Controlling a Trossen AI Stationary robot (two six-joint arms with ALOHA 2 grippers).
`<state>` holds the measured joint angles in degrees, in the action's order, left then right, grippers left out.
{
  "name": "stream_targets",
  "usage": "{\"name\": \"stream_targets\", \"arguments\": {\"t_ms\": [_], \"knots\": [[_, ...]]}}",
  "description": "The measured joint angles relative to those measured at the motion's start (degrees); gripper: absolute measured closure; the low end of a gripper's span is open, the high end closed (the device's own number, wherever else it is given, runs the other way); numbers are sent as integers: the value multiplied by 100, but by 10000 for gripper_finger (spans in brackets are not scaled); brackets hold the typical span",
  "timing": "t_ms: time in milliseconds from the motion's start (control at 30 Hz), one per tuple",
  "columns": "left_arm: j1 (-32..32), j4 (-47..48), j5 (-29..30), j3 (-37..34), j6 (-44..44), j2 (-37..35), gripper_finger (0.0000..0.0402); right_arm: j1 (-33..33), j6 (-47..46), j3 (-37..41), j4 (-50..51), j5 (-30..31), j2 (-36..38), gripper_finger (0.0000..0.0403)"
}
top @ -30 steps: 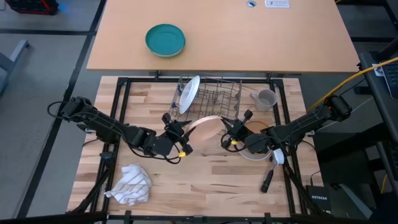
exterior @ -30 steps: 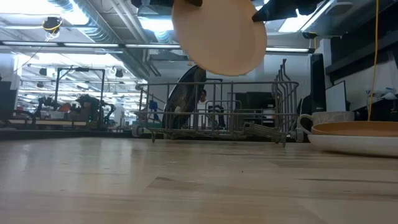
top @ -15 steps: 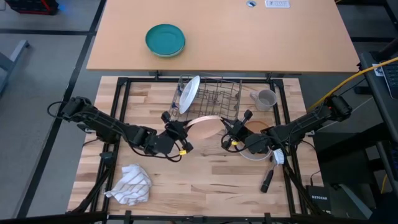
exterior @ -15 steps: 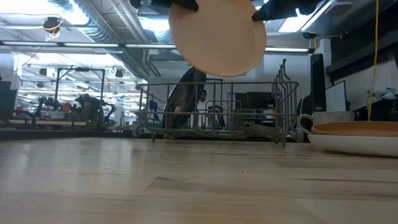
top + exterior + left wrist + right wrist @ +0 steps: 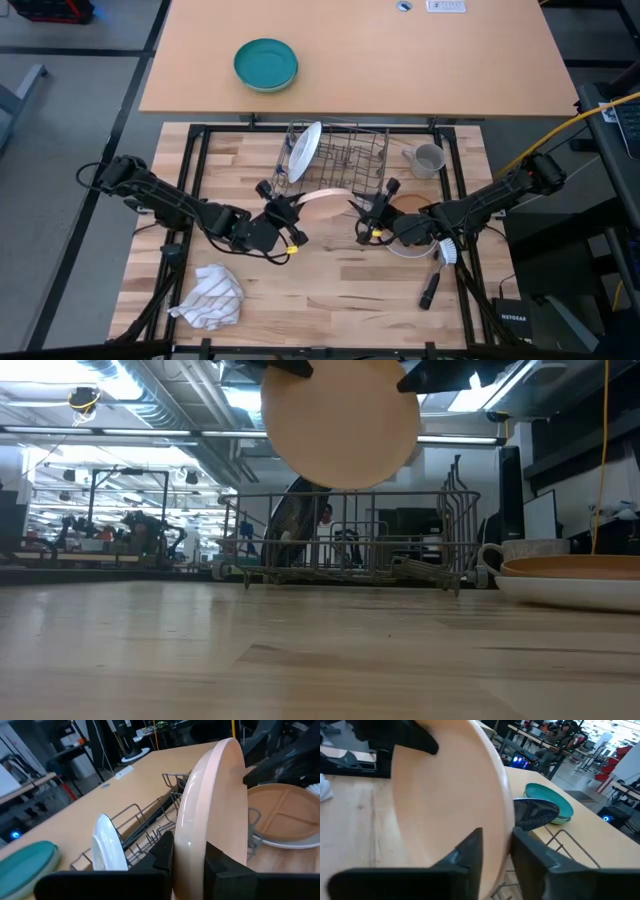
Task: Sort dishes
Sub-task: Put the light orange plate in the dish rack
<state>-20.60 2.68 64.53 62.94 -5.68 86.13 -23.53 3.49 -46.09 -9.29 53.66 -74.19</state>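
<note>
High view: we see the left gripper (image 5: 287, 222) and the right gripper (image 5: 368, 218) meeting at a peach-pink plate (image 5: 322, 201) held on edge above the wooden bench (image 5: 340, 285), just in front of the wire rack (image 5: 345, 157); a white plate (image 5: 304, 150) stands upright in the rack's left end; a grey mug (image 5: 429, 159) sits beside the rack; a divided tan plate (image 5: 415, 208) lies under the right arm; a teal bowl (image 5: 266, 64) rests well apart on the far table; a striped cloth (image 5: 211, 297) and a dish brush (image 5: 438, 272) lie near the front.

Low view: we see the peach-pink plate (image 5: 340, 422) hanging clear of the bench, dark fingers at both upper edges.

Left wrist view: we see the left jaws closed on the plate's rim (image 5: 212, 820).

Right wrist view: we see the right jaws straddling the rim (image 5: 506, 810), parted; we cannot tell whether they touch it.
</note>
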Motion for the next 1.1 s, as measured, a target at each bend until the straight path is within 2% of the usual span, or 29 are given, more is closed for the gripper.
{"name": "stream_targets", "arguments": {"t_ms": [133, 300, 467, 600, 700, 900, 1100], "knots": [[7, -4, 206, 0, 395, 0, 375, -2, -215, 0, -145, -65, -2, 256], [22, 25, 902, 2, 867, 0, 375, -15, -699, -2, -680, -576, -2, 231], [20, -46, 1199, 0, 1087, 2, 373, -13, -1099, -2, -1212, -1291, -2, 230], [20, -36, 1198, 0, 1138, 2, 375, -11, -1648, -2, -1621, -1373, -4, 230], [7, -92, 1201, 0, 1174, 2, 375, 92, -2444, -2, -1910, -1326, -4, 230], [-11, -508, 1343, -1, 1938, 2, 375, 642, -4493, -2, -2043, -1874, -4, 231], [-83, -589, 1372, 0, 2763, 2, 375, 1209, -4988, -2, -2069, -2619, -4, 231]]}}
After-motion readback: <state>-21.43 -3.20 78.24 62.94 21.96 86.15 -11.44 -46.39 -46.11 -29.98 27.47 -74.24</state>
